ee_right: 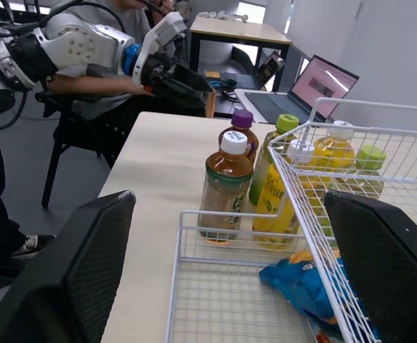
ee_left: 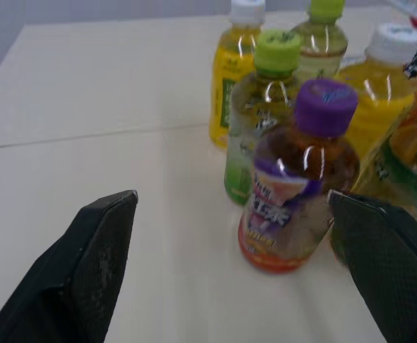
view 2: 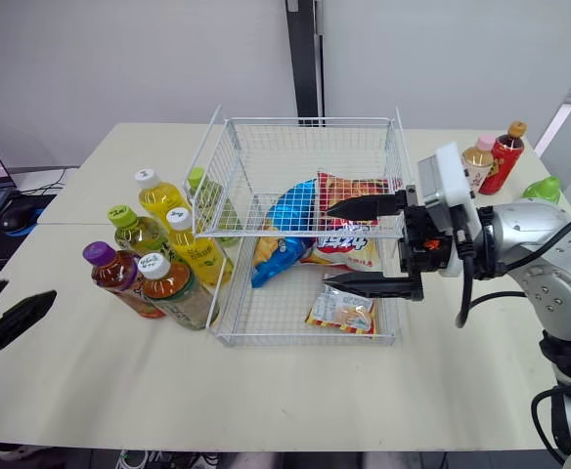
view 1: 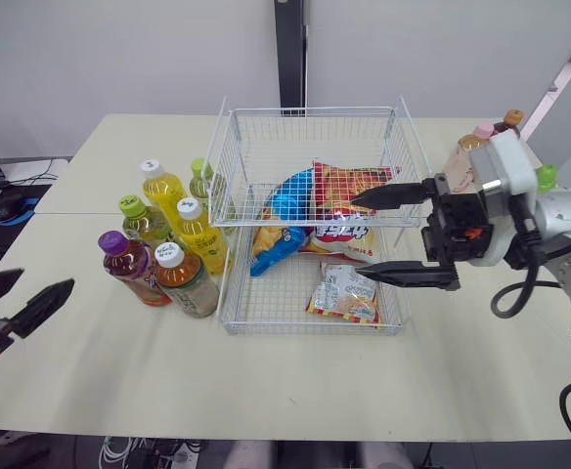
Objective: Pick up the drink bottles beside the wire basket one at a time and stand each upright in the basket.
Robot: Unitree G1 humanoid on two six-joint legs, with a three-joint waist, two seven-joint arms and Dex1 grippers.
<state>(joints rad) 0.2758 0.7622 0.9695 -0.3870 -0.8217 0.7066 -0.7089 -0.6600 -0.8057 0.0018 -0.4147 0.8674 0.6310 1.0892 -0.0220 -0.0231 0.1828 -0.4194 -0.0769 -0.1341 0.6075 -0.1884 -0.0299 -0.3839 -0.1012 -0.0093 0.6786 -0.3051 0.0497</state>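
Hanging above the right half of the wire basket (view 1: 305,111), the right gripper (view 1: 356,239) had its jaws spread wide and held nothing, one finger over the red snack bag (view 1: 344,210), the other over the small packet (view 1: 344,293). A blue bag (view 1: 284,220) lay beside the red one, and together the three covered much of the basket floor.

All six drink bottles stood upright in a cluster on the table (view 1: 295,381), just beside the basket's left wall: a purple-capped bottle (view 1: 127,262), a white-capped tea bottle (view 1: 183,280), a green-capped bottle (view 1: 141,220), a yellow bottle (view 1: 199,237), and behind them a second yellow bottle (view 1: 163,188) and a second green-capped one (view 1: 202,181). None was in the basket.

The left gripper (view 1: 45,278) hovered low at the table's left edge, apart from the cluster, jaws also wide and empty. From its wrist the purple-capped bottle stood nearest, framed between the fingers, partly hiding the bottles behind.

In the right eye view a red bottle (view 2: 504,151) and a pink-capped bottle (view 2: 478,161) showed plainly at the far right corner, where the left eye view had them half covered by the gripper's body. The right wrist view looked through the basket wall at the cluster and took in an open laptop (ee_right: 323,86) and a seated person (ee_right: 108,13) beyond.
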